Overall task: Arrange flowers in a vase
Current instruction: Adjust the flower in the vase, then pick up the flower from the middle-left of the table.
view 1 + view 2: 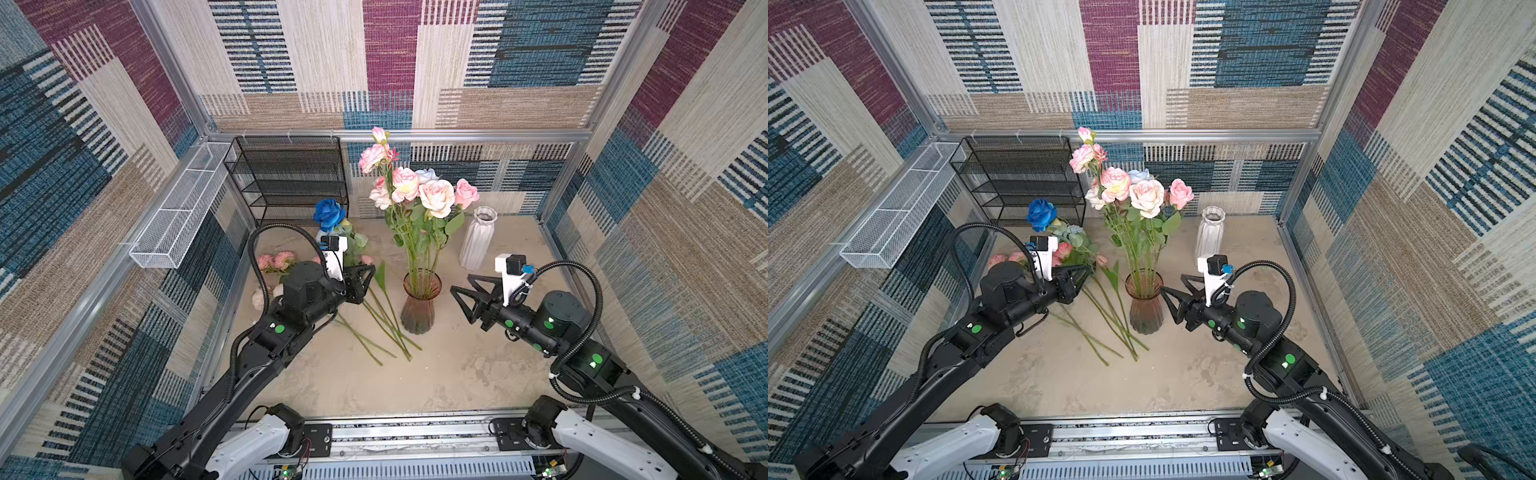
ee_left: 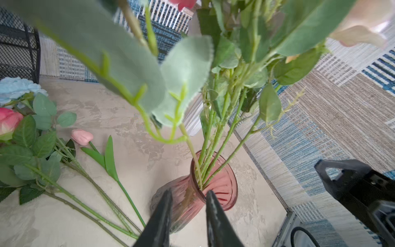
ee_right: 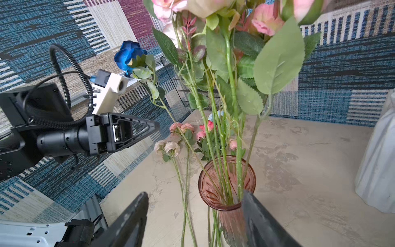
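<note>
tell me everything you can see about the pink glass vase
The pink vase is translucent ribbed glass: flared round mouth, pinched neck, wider body. It stands upright on the beige table mid-workspace, holding a bunch of green flower stems. Loose stems lie on the table close beside it; contact is unclear.

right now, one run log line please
left hand open, empty | right hand open beside pink ribbed glass vase | deep blue rose stem in vase | loose green-stemmed flowers on beige table
</note>
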Robot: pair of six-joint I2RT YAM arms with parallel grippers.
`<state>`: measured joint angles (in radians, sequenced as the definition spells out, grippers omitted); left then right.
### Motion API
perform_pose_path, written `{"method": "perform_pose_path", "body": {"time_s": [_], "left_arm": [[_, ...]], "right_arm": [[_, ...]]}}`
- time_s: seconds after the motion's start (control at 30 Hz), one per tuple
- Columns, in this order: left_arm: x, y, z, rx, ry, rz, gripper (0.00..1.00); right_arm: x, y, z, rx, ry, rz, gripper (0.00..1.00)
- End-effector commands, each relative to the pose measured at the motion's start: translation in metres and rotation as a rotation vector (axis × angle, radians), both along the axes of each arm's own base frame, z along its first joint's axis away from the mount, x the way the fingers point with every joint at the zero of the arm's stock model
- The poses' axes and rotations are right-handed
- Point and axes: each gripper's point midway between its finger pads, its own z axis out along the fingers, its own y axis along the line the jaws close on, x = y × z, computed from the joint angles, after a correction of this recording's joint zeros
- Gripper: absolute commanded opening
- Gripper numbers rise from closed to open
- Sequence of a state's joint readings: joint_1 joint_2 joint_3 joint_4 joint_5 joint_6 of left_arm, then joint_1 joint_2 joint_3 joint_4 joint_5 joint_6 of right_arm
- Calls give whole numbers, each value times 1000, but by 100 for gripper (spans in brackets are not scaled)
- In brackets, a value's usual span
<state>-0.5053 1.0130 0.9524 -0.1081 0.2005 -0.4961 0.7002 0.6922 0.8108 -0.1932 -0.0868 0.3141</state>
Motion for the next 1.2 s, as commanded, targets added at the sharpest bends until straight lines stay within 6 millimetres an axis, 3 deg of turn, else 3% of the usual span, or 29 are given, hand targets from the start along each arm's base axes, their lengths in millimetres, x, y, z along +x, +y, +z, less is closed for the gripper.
{"method": "perform_pose_path", "body": {"time_s": [0.0, 0.23, 0.43, 0.53, 0.6, 0.7, 0.8, 0.97, 1.17], "left_arm": [[4, -4, 9, -57, 31, -30, 29], [-21, 23, 5, 18, 99, 32, 55], [-61, 51, 3, 72, 137, 67, 62], [-74, 67, -16, 81, 169, 120, 62], [-77, 75, -44, 74, 231, 172, 60], [-69, 75, -92, 18, 345, 200, 54], [-48, 79, -132, -52, 418, 252, 49], [-6, 108, -172, -158, 455, 412, 39], [28, 157, -213, -349, 475, 623, 46]], "right_arm": [[-2, -2, 7, 19, -9, 0, 71], [-6, -7, 9, 25, -22, -12, 73], [-5, -9, 5, 22, -32, -18, 75], [-4, -8, 0, 22, -28, -19, 75], [-4, -6, -4, 20, -22, -16, 75], [-3, -4, -6, 17, -16, -7, 74], [-3, -2, -6, 17, -15, 1, 74], [-5, -4, -1, 21, -22, 0, 73], [-4, -7, -1, 17, -24, -14, 72]]}}
